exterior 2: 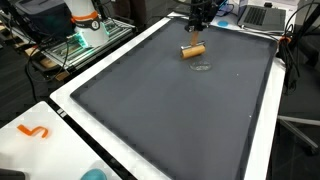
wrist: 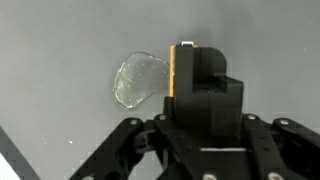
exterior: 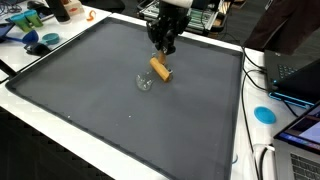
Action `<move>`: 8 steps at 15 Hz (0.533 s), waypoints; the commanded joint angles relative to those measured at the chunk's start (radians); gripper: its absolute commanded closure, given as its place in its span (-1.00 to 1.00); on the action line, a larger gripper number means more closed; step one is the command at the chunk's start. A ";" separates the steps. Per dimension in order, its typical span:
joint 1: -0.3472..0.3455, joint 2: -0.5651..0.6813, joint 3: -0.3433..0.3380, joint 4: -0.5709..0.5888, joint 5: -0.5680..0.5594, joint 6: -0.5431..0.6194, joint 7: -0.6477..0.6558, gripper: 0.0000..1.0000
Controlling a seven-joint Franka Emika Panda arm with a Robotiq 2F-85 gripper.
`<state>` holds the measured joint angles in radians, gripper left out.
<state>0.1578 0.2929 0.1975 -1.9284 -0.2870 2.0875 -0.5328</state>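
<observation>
The gripper (exterior: 164,47) holds the tan roller by its handle far-centre over the dark mat (exterior: 90,110), a clear flat patch (exterior: 144,81) below it; the jaws grasp the handle, and the roller is lifted off the mat.

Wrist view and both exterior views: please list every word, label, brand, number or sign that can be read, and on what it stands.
No text can be read in any view.
Tan cork-like cylinder, clear flat patch, dark grey mat, black gripper: no marks visible.
Open laptop beside the mat: anything on it is too small and blurred to read.
</observation>
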 commanded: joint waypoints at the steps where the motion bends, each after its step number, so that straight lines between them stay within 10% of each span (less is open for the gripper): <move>1: -0.011 -0.047 -0.011 -0.080 -0.031 0.071 -0.002 0.51; 8: -0.007 -0.010 -0.027 -0.064 -0.063 0.078 0.021 0.51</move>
<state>0.1487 0.2789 0.1811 -1.9716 -0.3104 2.1492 -0.5315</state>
